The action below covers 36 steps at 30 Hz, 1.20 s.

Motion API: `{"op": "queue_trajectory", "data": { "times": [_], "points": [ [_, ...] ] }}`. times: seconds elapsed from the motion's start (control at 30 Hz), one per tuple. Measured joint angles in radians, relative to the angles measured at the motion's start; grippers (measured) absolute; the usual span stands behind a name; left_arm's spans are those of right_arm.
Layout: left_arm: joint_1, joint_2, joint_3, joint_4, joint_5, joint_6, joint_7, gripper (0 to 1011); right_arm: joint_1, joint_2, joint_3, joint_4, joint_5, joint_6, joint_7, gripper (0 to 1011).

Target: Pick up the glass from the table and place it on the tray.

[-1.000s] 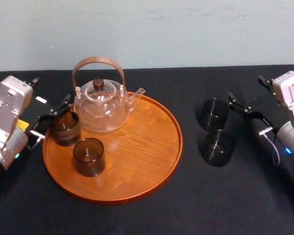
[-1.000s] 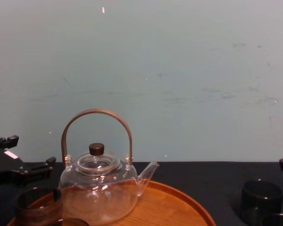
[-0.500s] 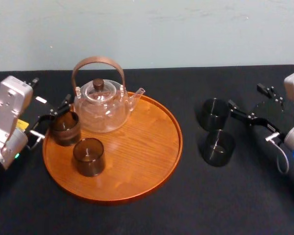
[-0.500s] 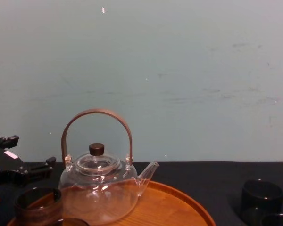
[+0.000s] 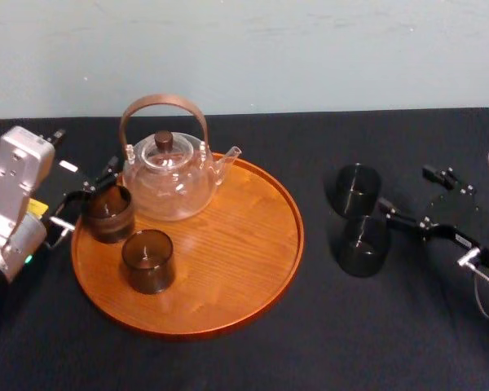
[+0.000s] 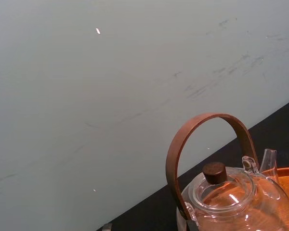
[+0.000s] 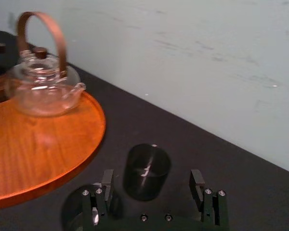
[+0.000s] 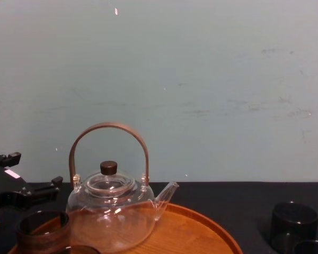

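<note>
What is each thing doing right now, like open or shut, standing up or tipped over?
teapot, upright, lid on.
tray, lying flat.
left tray glass, upright.
front tray glass, upright.
far table glass, upright.
near table glass, upright.
left gripper, open, at the left tray glass.
right gripper, open, holding nothing.

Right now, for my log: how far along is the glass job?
Done: the rear tray glass and front tray glass stand on the tray, the left gripper open beside the rear one. In hand: the right gripper, open, hovers by the near table glass. Left: that and the far table glass.
</note>
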Motion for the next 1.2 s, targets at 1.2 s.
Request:
{"op": "queue_trajectory", "data": {
  "times": [1.2],
  "points": [
    [0.000, 0.000, 0.000, 0.000, 0.000, 0.000, 0.000, 1001, -0.056, 0.087, 0.027, -0.002, -0.002, 0.014, 0.321, 1002]
  ]
}}
